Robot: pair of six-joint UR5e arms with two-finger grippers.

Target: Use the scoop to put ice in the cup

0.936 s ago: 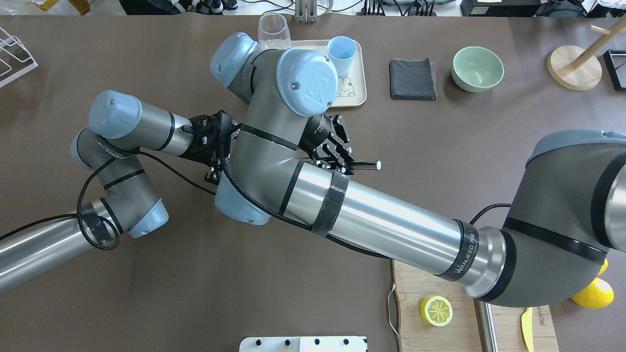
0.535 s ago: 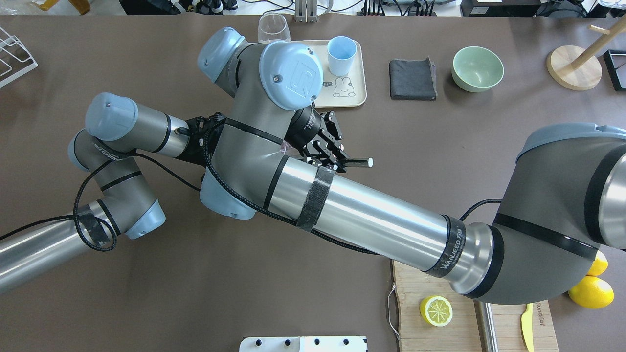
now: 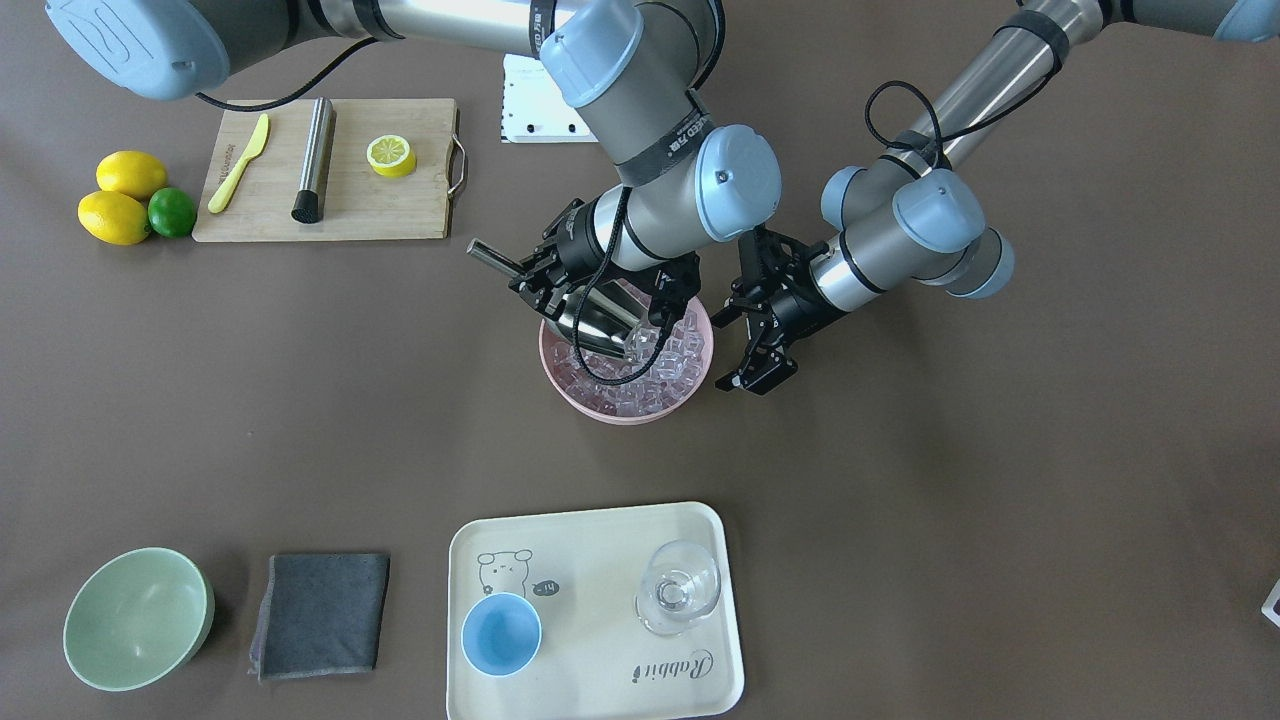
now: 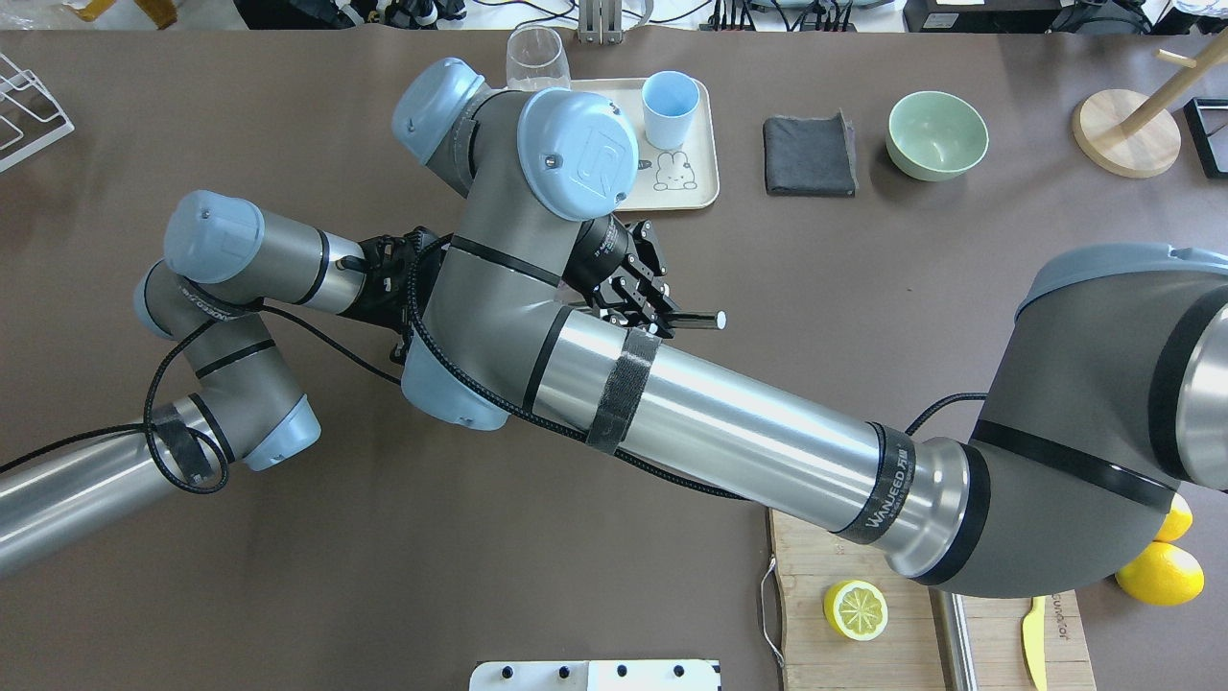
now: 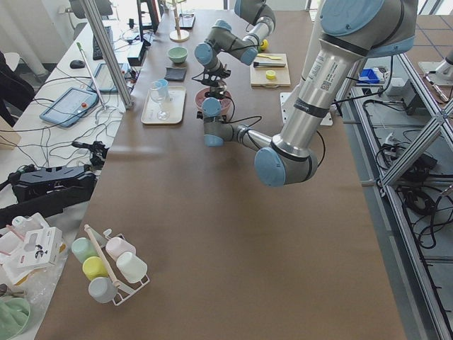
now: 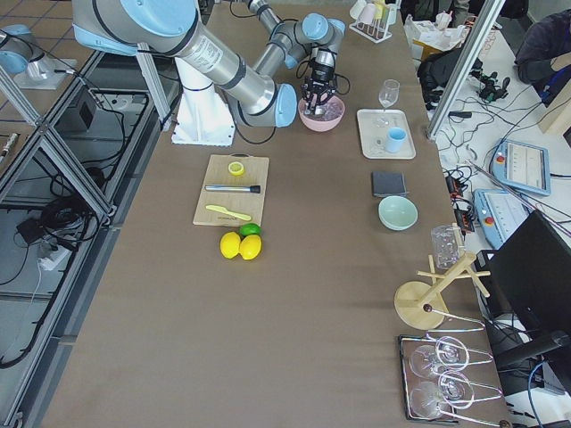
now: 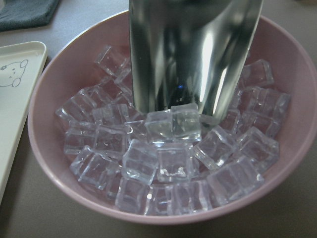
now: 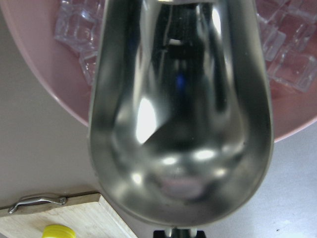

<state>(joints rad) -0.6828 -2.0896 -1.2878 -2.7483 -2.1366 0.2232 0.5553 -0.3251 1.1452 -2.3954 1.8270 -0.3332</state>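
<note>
The steel scoop (image 3: 598,322) dips trough-first into a pink bowl (image 3: 600,410) heaped with ice (image 3: 660,370). My right gripper (image 3: 545,280) is shut on the scoop's handle (image 4: 698,321). In the right wrist view the scoop's trough (image 8: 181,114) looks empty. In the left wrist view the scoop's tip (image 7: 193,54) rests among the cubes (image 7: 173,124). My left gripper (image 3: 752,345) is open and empty, right beside the bowl without touching it. The right arm hides it in the overhead view. The light-blue cup (image 3: 500,633) stands empty on a cream tray (image 3: 590,560).
A clear glass (image 3: 680,590) shares the tray. A grey cloth (image 3: 320,612) and a pale green bowl (image 3: 135,618) lie beside it. A cutting board (image 3: 400,210) holds a steel cylinder (image 3: 315,158), a half lemon (image 3: 390,155) and a yellow knife (image 3: 238,162).
In the overhead view my right arm and the scoop have shifted a little to the left. The left arm has shifted slightly left too.
</note>
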